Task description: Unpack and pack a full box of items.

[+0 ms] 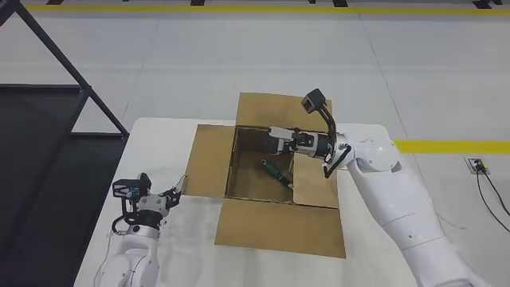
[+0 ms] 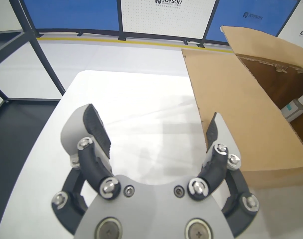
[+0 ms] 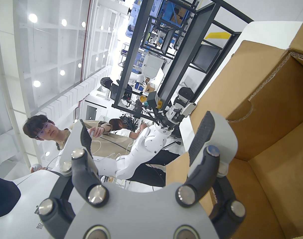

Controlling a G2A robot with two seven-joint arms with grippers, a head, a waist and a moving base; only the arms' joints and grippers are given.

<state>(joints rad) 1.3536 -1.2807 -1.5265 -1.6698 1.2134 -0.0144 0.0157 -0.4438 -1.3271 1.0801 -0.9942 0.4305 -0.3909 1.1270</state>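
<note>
While the right gripper point(image 1: 269, 139) hangs over the 12 o'clock side of the opening of the cardboard box point(image 1: 279, 227), I read this as the unpacking step, with a pick about to begin. Its jaws stand apart with nothing between them, which the right wrist view confirms point(image 3: 146, 135); the box wall point(image 3: 266, 125) lies just beside one finger.

Inside, a dark item with green on it point(image 1: 276, 172) lies on the box floor toward 4 o'clock of the opening, below and apart from the right gripper. From the left wrist view I see a white bottle with a teal label point(image 2: 294, 106) low in the box. I cannot tell whether the 2 are the same thing.

The left gripper point(image 1: 180, 185) sits over the white table point(image 1: 159, 135) at about 8 o'clock from the box, with its right finger against the outer edge of the 9 o'clock flap point(image 2: 228, 88). Its jaws are wide apart and hold nothing point(image 2: 151, 118).

Next, as I judge it, I must swing the right wrist so the fingers point down, then lower toward 4 o'clock and straddle the item across its narrow side. The 3 o'clock flap folds inward near that spot and could snag the wrist.
</note>
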